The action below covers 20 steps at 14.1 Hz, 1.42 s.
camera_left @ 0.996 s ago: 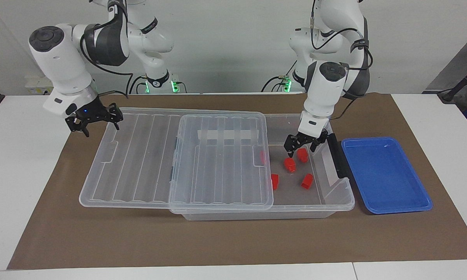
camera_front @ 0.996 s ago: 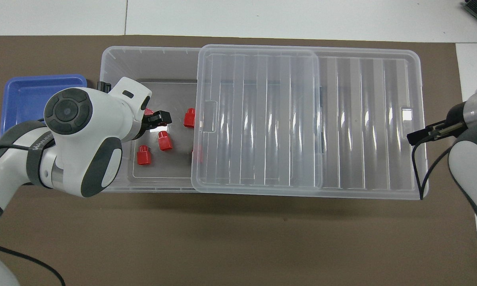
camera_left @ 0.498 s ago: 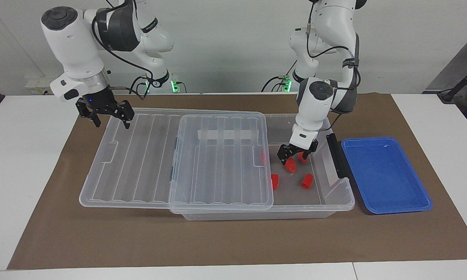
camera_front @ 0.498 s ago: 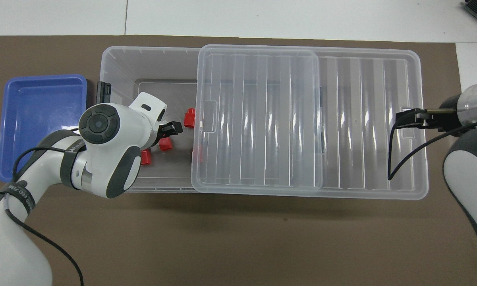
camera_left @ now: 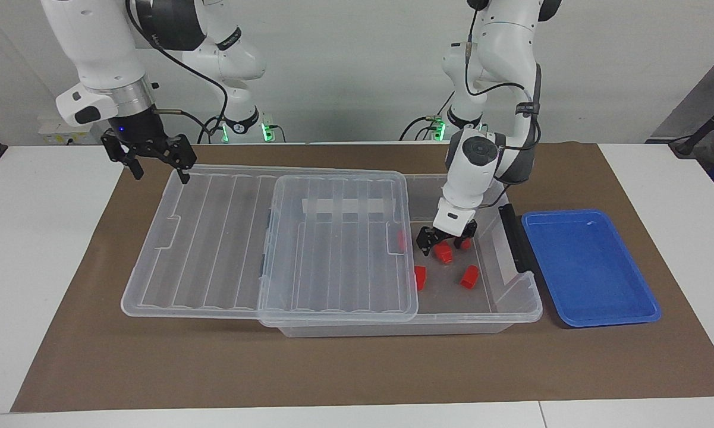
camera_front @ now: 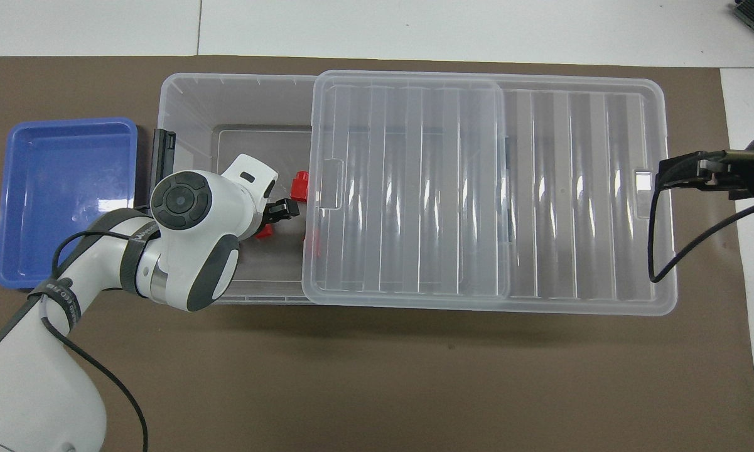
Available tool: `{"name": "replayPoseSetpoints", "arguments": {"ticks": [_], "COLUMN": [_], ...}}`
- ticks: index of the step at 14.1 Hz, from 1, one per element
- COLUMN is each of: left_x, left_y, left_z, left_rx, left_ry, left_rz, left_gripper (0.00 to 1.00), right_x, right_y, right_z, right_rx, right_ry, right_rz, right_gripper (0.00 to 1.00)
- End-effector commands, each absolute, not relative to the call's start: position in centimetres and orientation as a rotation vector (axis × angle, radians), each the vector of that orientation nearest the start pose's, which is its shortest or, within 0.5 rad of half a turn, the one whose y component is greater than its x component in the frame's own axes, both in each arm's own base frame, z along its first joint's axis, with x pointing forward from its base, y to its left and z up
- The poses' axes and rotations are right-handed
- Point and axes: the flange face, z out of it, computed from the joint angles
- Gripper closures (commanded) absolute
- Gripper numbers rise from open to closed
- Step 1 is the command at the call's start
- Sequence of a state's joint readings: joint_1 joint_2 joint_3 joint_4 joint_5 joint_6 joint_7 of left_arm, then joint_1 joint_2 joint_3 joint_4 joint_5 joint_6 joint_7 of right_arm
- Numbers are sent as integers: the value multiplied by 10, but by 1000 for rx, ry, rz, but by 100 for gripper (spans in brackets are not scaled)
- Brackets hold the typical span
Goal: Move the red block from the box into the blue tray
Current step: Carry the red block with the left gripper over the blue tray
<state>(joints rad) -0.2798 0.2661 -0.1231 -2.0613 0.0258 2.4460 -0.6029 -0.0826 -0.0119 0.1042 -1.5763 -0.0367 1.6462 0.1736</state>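
Left gripper [camera_left: 444, 246] was down in the box [camera_left: 514, 302], fingers spread around a red block [camera_left: 444, 254]; right gripper [camera_left: 153, 161] hung open over the lid [camera_left: 214, 238].

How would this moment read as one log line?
left gripper: open, around red block in box | right gripper: open, moving | blue tray: empty

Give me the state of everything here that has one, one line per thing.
box: open at the left arm's end
lid: slid aside, partly covering the box
blue tray: empty
left pincer: open, straddling a red block
right pincer: open, raised over the lid's end
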Motion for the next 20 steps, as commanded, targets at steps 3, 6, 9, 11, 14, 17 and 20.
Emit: {"name": "replayPoseSetpoints", "arguments": {"ticks": [3, 6, 9, 11, 14, 17, 20], "left_x": [547, 542, 541, 541, 543, 550, 574], "left_y": [-229, -227, -227, -227, -228, -227, -226], "left_z": [311, 303, 302, 302, 305, 316, 379], "left_rx": [-3180, -3163, -3164, -3164, -3162, -3152, -3108], "left_ry": [-267, -230, -227, -227, -219, -224, -241], "left_rz": [-201, -206, -206, -206, -205, -186, -101], "left_gripper": [1, 1, 12, 44, 74, 94, 94], "right_x": [566, 561, 560, 560, 559, 560, 556], "right_y": [6, 2, 6, 7, 8, 8, 9], "right_z": [640, 636, 632, 632, 632, 630, 626], "right_rx": [-3139, -3136, -3137, -3139, -3138, -3138, -3140], "right_ry": [278, 293, 283, 269, 261, 261, 261], "right_rz": [-63, 13, 13, 11, 13, 13, 30], "right_gripper": [0, 0, 0, 0, 0, 0, 0]}}
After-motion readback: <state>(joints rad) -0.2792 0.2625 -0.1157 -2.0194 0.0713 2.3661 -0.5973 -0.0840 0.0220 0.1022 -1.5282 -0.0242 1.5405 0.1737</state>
